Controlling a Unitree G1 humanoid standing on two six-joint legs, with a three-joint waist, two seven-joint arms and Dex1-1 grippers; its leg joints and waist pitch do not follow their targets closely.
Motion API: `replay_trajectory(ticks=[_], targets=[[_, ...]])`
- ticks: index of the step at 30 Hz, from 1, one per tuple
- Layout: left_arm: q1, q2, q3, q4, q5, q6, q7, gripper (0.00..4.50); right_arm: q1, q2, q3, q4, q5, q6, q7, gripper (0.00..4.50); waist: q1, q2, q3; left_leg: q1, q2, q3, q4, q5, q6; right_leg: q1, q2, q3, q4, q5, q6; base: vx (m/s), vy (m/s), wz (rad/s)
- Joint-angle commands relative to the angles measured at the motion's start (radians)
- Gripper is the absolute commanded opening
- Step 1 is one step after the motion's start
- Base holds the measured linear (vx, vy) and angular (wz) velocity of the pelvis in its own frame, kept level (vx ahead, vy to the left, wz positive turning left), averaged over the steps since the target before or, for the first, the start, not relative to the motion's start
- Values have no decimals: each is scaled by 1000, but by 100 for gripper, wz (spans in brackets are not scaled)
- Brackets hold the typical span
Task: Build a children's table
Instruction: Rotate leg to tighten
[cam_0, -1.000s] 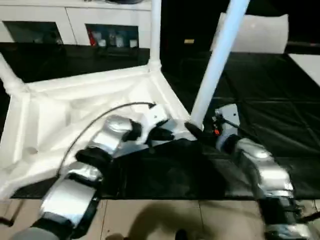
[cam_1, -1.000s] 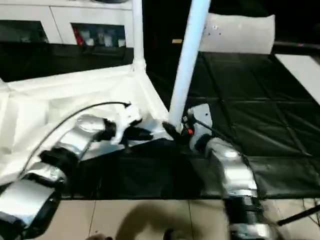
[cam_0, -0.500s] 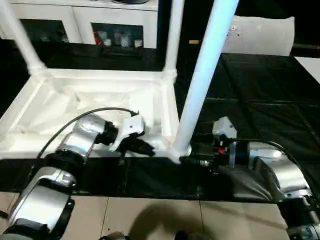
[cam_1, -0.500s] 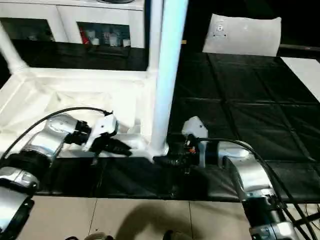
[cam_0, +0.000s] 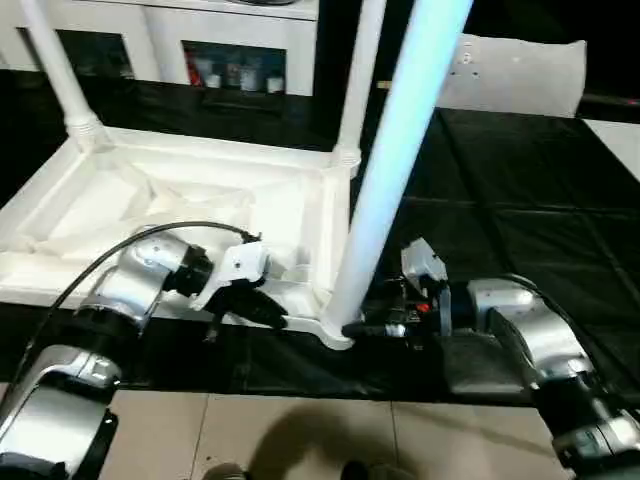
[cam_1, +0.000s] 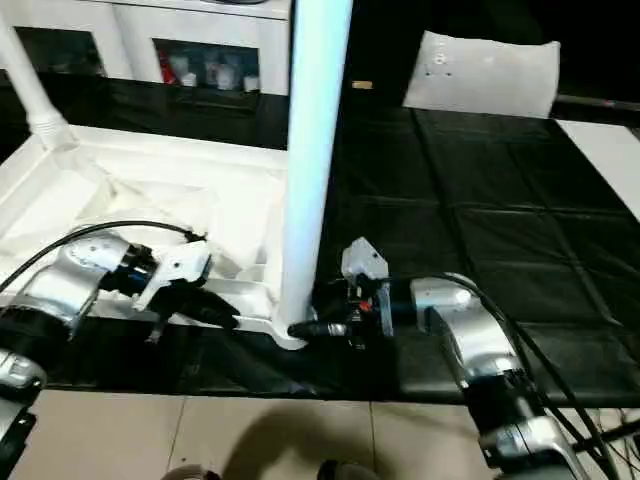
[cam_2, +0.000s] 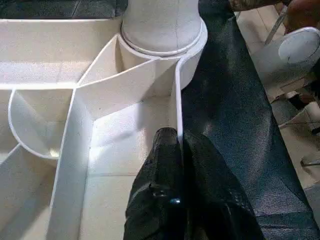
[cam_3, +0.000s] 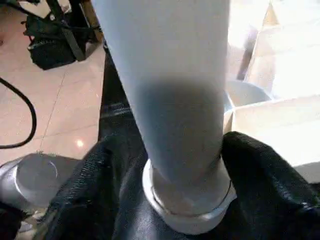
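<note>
The children's table lies upside down: its white ribbed tabletop (cam_0: 150, 200) rests on the black mat. Three legs stand in its corner sockets, at the far left (cam_0: 60, 70), the far right (cam_0: 362, 70) and the near right (cam_0: 400, 150). My left gripper (cam_0: 268, 312) is shut on the thin near rim (cam_2: 176, 107) beside the near-right socket, one finger (cam_2: 165, 150) inside the wall. My right gripper (cam_0: 362, 328) is closing on the base of the near-right leg (cam_3: 175, 100), with a finger (cam_3: 260, 175) on each side just above the collar.
White glass-door cabinets (cam_0: 230, 60) line the back. A flat white sheet (cam_0: 520, 70) stands at the back right on the black mat (cam_0: 520, 230). Beige tiles (cam_0: 300, 440) run along the near edge, with a black bag (cam_3: 50, 45) and a grey round base (cam_3: 30, 180) on them.
The whole view has shifted and levelled. My right gripper's fingers have drawn in around the base of the near-right leg. The left gripper keeps its hold on the rim.
</note>
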Motion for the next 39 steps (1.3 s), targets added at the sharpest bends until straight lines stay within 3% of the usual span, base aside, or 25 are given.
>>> replay_trajectory(ticks=[1,5,10,11,15,17,19,21,23,24,25,26,27,28,29,30,31,32,33,34,35,36,37,38,39], targets=[[22,15,-45,-15,21,5,-41,0,-17,0,16,17,10,-15,14,291,4,0,-68,-1,46,-4,-72,-138,47,64,-72,67,-53,-295,-201,0,0,0],[27,18,-47,-29,20,13,-43,0,-29,11,22,42,9,-26,31,250,6,0,-71,1,46,-2,-71,-131,45,64,-70,67,-49,-272,-209,0,0,0],[32,24,-50,-42,22,21,-39,0,-26,18,25,48,9,-30,41,211,7,-2,-71,-1,45,-3,-71,-136,40,65,-71,66,-53,-298,-192,0,0,0],[32,25,-52,-41,23,22,-36,0,-23,21,25,48,10,-31,40,204,9,7,-72,1,45,-4,-71,-137,38,65,-71,66,-52,-299,-192,0,0,0],[29,20,-53,-36,27,35,-13,0,-15,28,25,40,19,-23,31,199,9,6,-74,1,45,-3,-70,-137,34,66,-68,66,-51,-270,-200,0,0,0],[15,-8,-41,-20,37,80,57,0,8,50,5,-1,46,28,-15,197,9,7,-73,0,45,-3,-71,-135,34,66,-67,67,-50,-262,-204,0,0,0],[3,-44,-20,-15,27,113,117,0,24,77,3,-20,22,68,-108,196,9,4,-69,2,44,-3,-72,-153,28,64,-69,67,-57,-307,-194,0,0,0],[-12,-88,0,-12,16,157,182,0,41,120,2,-26,-22,74,-231,196,8,2,-64,5,38,-7,-75,-199,10,61,-70,63,-70,-419,-155,0,0,0],[-30,-135,14,-3,11,191,249,0,51,175,-9,-15,-58,86,-358,196,3,2,-55,12,31,-10,-74,-255,-5,52,-72,56,-94,-583,-93,-51,-7,-2],[-48,-180,24,12,10,212,312,0,53,230,-29,1,-72,110,-467,195,-3,2,-46,22,24,-12,-69,-298,-15,43,-71,43,-118,-705,-43,0,0,0],[-57,-199,27,20,10,220,337,0,53,255,-41,9,-72,119,-511,195,-14,4,-46,28,21,-20,-67,-336,-26,45,-72,26,-134,-770,-5,0,0,0],[-85,-252,40,51,14,243,425,0,42,323,-70,33,-78,140,-631,194,-26,11,-46,32,22,-27,-65,-377,-30,46,-70,10,-149,-785,19,0,0,0],[-97,-272,44,64,14,254,453,0,36,349,-80,44,-84,149,-680,193,-33,22,-47,36,27,-32,-66,-406,-33,48,-70,-2,-154,-770,20,-62,34,-8],[-105,-285,46,72,15,260,471,0,32,366,-87,53,-90,155,-714,193,-50,29,-47,41,43,-43,-75,-478,-27,64,-67,-30,-162,-714,20,-60,64,-9],[-107,-288,47,73,15,261,475,0,31,369,-89,54,-91,156,-721,193,-59,40,-42,36,59,-52,-88,-537,-26,80,-63,-43,-153,-659,16,-122,96,-15],[-137,-338,60,105,18,282,559,0,8,422,-98,86,-116,166,-830,193,-59,56,-29,-23,127,-77,-182,-749,-36,136,-46,4,24,-320,-42,-92,74,-12],[-143,-347,62,111,18,285,574,0,3,432,-99,93,-119,167,-849,193,-44,56,-25,-28,128,-64,-207,-795,-38,130,-34,20,67,-240,-51,-93,31,2],[-155,-368,68,124,20,292,606,0,-9,455,-105,107,-125,169,-893,193,-35,27,-24,10,98,-18,-207,-804,-29,95,-19,45,65,-284,-56,0,0,0],[-170,-392,75,141,26,297,647,0,-26,487,-125,125,-120,165,-950,193,-26,10,-12,44,57,-7,-158,-754,-41,49,-20,53,-25,-546,-25,-13,-74,24],[-175,-400,78,146,30,298,658,0,-31,499,-132,128,-118,163,-964,193,-35,-9,14,233,-71,25,165,-399,-28,-179,-66,-7,-299,-1222,70,0,-98,5],[-182,-410,83,154,37,298,674,0,-36,512,-140,132,-117,158,-978,193,-66,-21,13,171,-76,5,182,-307,2,-128,-105,-15,-289,-1315,85,93,11,-31],[-193,-424,89,168,43,291,692,0,-44,530,-158,135,-121,140,-1000,228,-33,53,-63,20,26,-50,-4,-247,29,151,-151,1,-137,-777,90,74,84,-46],[-194,-425,89,170,44,290,694,0,-45,531,-160,135,-122,137,-1004,249,-33,53,-63,20,26,-50,-4,-247,29,151,-151,1,-137,-777,90,83,125,-24],[-200,-430,91,178,45,286,703,0,-48,539,-179,136,-122,124,-1031,263,-47,48,-64,49,75,-66,-55,-216,47,95,-105,4,-65,-234,-32,0,0,0],[-197,-421,82,180,50,269,690,0,-42,530,-192,127,-117,114,-1027,263,-46,45,-56,55,61,-51,-63,-227,39,80,-101,11,-74,-199,-80,-17,23,26]])
